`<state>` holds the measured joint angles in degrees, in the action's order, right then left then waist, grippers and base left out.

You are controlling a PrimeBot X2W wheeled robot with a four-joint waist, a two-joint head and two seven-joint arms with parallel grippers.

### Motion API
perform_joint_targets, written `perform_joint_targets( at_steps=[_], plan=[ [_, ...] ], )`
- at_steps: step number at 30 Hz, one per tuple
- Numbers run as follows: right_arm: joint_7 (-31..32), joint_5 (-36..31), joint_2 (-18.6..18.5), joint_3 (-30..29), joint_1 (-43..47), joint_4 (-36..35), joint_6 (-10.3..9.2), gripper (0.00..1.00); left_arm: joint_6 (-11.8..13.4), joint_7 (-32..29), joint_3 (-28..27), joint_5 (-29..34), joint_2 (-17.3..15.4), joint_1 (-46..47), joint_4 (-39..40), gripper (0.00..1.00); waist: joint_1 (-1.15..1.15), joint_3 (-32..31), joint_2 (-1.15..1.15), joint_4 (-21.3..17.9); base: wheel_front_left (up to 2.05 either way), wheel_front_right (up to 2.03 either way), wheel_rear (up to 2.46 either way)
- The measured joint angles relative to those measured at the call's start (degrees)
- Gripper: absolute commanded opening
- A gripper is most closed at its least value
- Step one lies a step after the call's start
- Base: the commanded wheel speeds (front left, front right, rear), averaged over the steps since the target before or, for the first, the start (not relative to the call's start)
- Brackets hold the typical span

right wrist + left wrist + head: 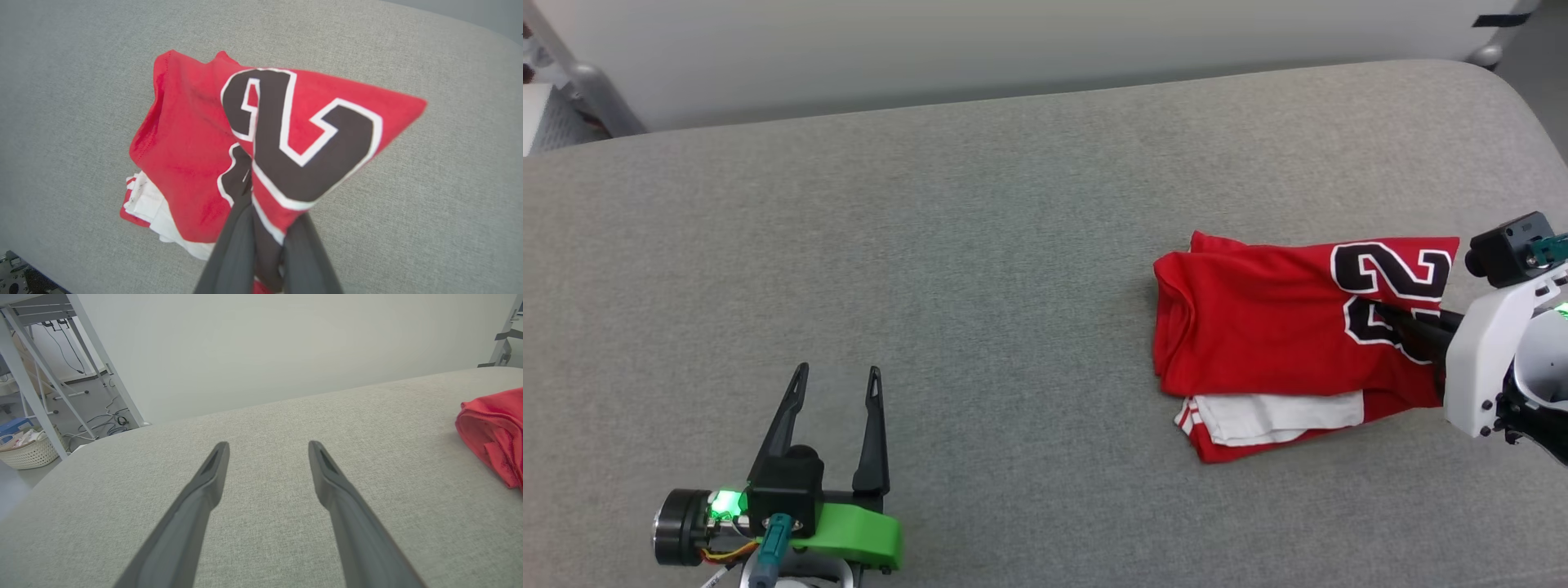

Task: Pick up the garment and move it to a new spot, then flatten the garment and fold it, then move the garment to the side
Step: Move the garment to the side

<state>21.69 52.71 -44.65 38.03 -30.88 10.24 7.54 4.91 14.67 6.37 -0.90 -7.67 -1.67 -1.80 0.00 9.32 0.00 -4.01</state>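
The garment lies folded at the right of the grey padded surface, red with a black white-outlined number on top and a white sleeve at its near edge. My right gripper comes in from the right and is shut on the printed edge of the garment, with cloth pinched between its fingers and lifted a little. My left gripper stands open at the lower left, far from the garment, with nothing between its fingers. The garment's red fold shows at the right edge of the left wrist view.
The grey padded surface stretches wide left of the garment. A pale wall runs behind its far edge. Off its far left corner stand metal frame legs, floor cables and a white basket.
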Motion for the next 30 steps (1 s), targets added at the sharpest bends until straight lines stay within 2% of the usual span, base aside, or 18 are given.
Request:
perform_joint_targets(
  at_steps=[4,9,22,27,30],
  plan=[
    [-1.55,-1.48,-0.38,-1.22,-0.50,0.56,0.00,0.00,0.00,0.00,0.07,0.20,-0.33,0.81,0.47,1.00,0.00,1.03,0.00,-2.27,0.00,0.00,0.00],
    [-3.31,-4.22,-1.21,-3.24,-2.95,2.70,0.00,0.00,0.00,0.00,-0.01,0.33,-1.03,2.18,1.45,1.00,0.00,3.69,0.00,-3.25,0.00,0.00,0.00],
    [-1.21,-12.24,-10.56,-8.34,-12.68,12.32,0.00,0.00,0.47,0.00,-1.27,0.35,-3.13,7.61,5.08,1.00,0.01,15.10,0.00,-3.06,0.00,0.00,0.00],
    [-2.32,-13.39,-12.83,-11.45,-15.45,18.64,0.00,0.00,0.47,0.00,-1.16,0.43,-3.78,10.22,6.60,1.00,0.01,20.04,0.00,-2.92,0.00,0.00,0.00],
    [-3.34,-14.58,-12.91,-12.59,-17.44,21.67,0.00,0.00,0.47,0.00,-1.08,0.51,-4.16,10.63,7.33,1.00,0.01,22.02,0.00,-2.74,0.00,0.00,0.00]
  ],
)
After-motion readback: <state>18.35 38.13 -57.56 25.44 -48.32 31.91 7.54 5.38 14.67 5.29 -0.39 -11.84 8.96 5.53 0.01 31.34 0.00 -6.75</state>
